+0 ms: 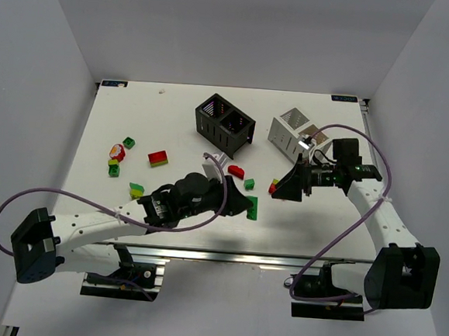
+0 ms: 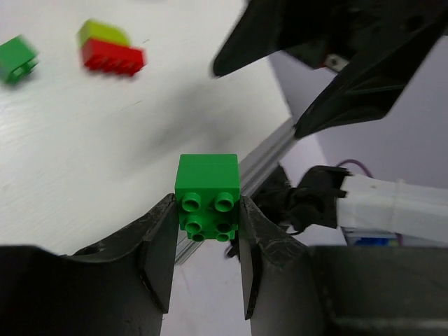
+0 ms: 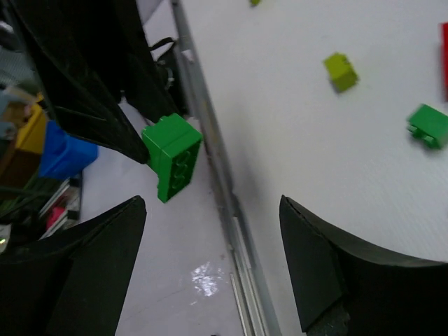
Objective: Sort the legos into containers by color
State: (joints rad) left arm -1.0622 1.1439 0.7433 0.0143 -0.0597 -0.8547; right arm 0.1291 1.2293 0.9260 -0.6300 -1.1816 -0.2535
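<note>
My left gripper (image 2: 206,213) is shut on a green lego (image 2: 207,190), studs facing the camera, lifted above the table's front edge (image 1: 225,253). From above, that lego (image 1: 251,211) sits at the left gripper's (image 1: 246,206) tip. My right gripper (image 1: 283,188) hangs just to its right, open and holding nothing. In the right wrist view the green lego (image 3: 171,155) shows ahead of the right gripper (image 3: 213,210). The black container (image 1: 224,123) and white container (image 1: 296,133) stand at the back.
Loose legos lie on the table: a red one (image 1: 236,170), a green one (image 1: 249,184), a red-and-green stack (image 1: 159,158), a green-yellow one (image 1: 136,188) and several small ones at the left (image 1: 117,153). The right arm's cable (image 1: 361,210) loops at the right.
</note>
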